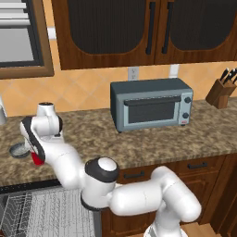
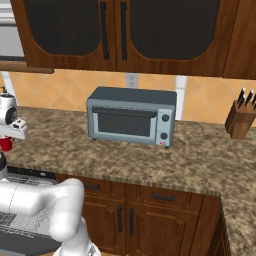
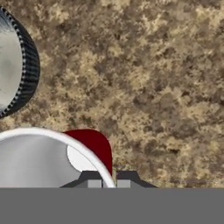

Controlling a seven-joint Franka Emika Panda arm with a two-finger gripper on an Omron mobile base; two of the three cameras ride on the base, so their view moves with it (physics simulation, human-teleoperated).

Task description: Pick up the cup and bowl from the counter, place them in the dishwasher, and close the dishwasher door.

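The red cup (image 3: 98,146) is held upright above the granite counter (image 3: 153,87), its white rim and pale inside seen from above. My gripper (image 3: 109,180) is shut on the cup, one fingertip inside the rim and one outside against the red wall. In the left base view a sliver of the cup (image 1: 37,160) shows under my hand, at the counter's left front. The grey bowl (image 3: 8,65) sits on the counter just beside the cup; from the base the bowl (image 1: 19,149) lies left of my hand. The dishwasher (image 1: 41,213) stands open below, its white wire rack showing.
A grey toaster oven (image 1: 150,104) stands at the back middle of the counter (image 1: 139,139). A wooden knife block (image 1: 222,90) is at the far right. Dark wall cabinets (image 1: 139,28) hang above. Drawers and cabinet doors (image 2: 130,210) run under the worktop.
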